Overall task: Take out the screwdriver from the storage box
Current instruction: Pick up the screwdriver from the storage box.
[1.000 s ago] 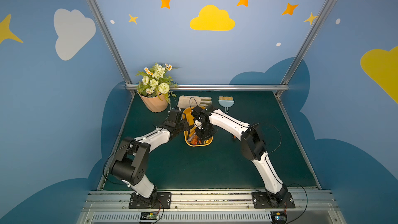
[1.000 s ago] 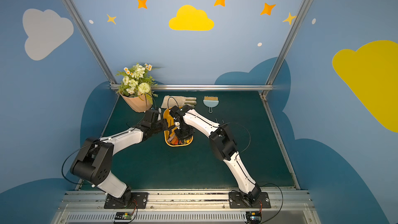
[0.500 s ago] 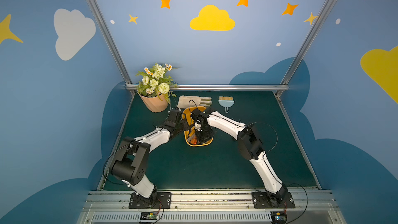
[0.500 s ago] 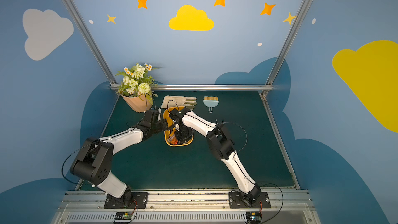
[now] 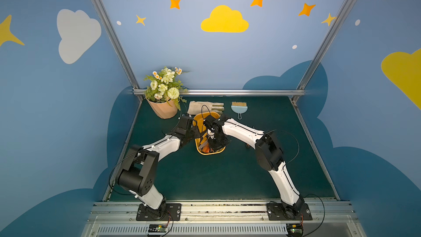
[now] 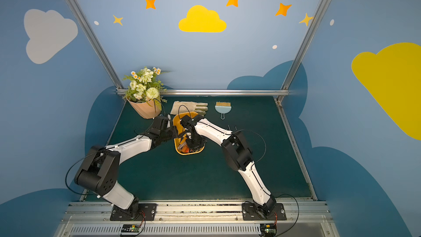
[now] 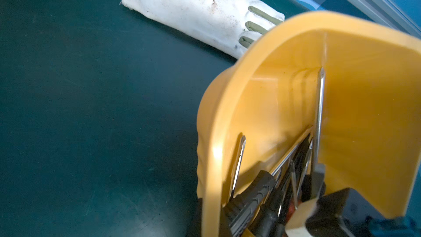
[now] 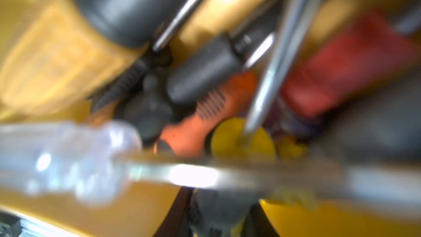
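Observation:
The yellow-orange storage box (image 5: 210, 153) (image 6: 189, 153) lies mid-table between my two arms. My left gripper (image 5: 197, 131) (image 6: 176, 133) is shut on its left wall; in the left wrist view that wall (image 7: 364, 110) runs between the jaws of the gripper (image 7: 211, 220). Several screwdrivers (image 7: 250, 192) lie inside, with steel shafts and black handles. My right gripper (image 5: 214, 147) (image 6: 193, 147) is down in the box's near end among them. The right wrist view is blurred: a clear-handled screwdriver (image 8: 68, 156) crosses close in front of the jaws, beyond it an orange handle (image 8: 205, 115).
A beige glove (image 5: 205, 107) lies just behind the box. The peach flower pot (image 5: 163, 110) stands at the back left and a pale blue brush (image 5: 239, 108) at the back right. Small dark bits (image 6: 229, 127) lie behind my right forearm. A metal rail (image 5: 218, 92) bounds the back.
My right arm has swung a little to the right and its gripper has sunk lower into the box's near end. The left arm and the box have stayed put.

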Tool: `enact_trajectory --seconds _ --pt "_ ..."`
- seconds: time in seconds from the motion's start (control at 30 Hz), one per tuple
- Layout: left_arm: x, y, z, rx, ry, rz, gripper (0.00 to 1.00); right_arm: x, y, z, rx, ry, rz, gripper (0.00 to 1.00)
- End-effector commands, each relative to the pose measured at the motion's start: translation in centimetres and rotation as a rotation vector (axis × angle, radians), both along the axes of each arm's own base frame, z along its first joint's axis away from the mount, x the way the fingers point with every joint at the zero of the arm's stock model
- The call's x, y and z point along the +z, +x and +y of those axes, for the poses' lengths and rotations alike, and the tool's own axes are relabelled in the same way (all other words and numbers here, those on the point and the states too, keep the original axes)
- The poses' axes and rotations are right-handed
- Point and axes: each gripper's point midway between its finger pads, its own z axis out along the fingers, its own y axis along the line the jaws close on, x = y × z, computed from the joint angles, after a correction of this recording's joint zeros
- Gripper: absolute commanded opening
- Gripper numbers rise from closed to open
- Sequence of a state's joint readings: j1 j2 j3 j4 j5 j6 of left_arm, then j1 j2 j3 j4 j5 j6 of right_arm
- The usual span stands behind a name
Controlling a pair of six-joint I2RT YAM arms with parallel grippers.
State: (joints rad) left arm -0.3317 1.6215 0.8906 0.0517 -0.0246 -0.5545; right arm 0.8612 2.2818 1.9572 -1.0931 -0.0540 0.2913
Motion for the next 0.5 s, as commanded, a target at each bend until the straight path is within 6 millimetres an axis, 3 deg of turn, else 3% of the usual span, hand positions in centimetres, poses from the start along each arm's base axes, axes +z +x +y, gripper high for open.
enact_trajectory --seconds 0.0,0.47 --pt "3.2 1.8 -0.6 0.006 -0.051 -0.076 0.03 2.7 0.9 -0.6 -0.002 0.019 -0.07 0.0" --pt "2.8 2.0 -0.7 0.009 -0.047 -0.053 0.02 5.0 1.0 -0.3 0.013 0.077 -0.095 0.0"
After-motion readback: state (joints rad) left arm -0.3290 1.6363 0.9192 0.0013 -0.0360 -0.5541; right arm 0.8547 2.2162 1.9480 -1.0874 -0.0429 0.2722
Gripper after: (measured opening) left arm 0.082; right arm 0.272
